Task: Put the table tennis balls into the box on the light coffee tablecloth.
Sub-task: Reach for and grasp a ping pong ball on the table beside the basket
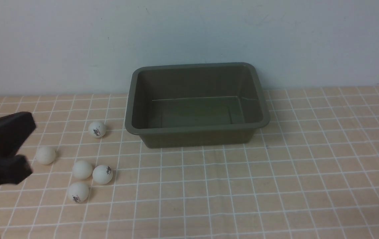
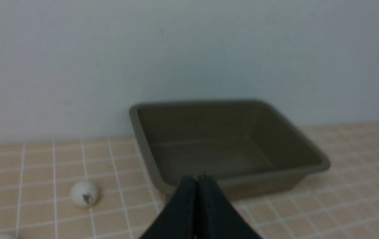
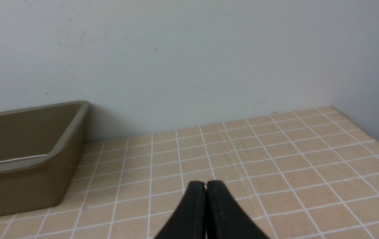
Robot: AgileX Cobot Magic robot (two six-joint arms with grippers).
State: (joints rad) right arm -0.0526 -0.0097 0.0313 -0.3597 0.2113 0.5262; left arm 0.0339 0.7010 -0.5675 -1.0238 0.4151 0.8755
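Balls [image 1: 82, 170] on cloth [image 1: 209, 186], left of tub [image 1: 196, 137]; likely light, slick, quick to roll. Best gripped gently round middle. Left hand [image 2: 198, 186], right hand [image 3: 206, 189] closed, holding nothing.

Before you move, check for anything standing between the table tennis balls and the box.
Nothing visible stands between the box and the nearest table tennis ball; only gridded tablecloth lies there.
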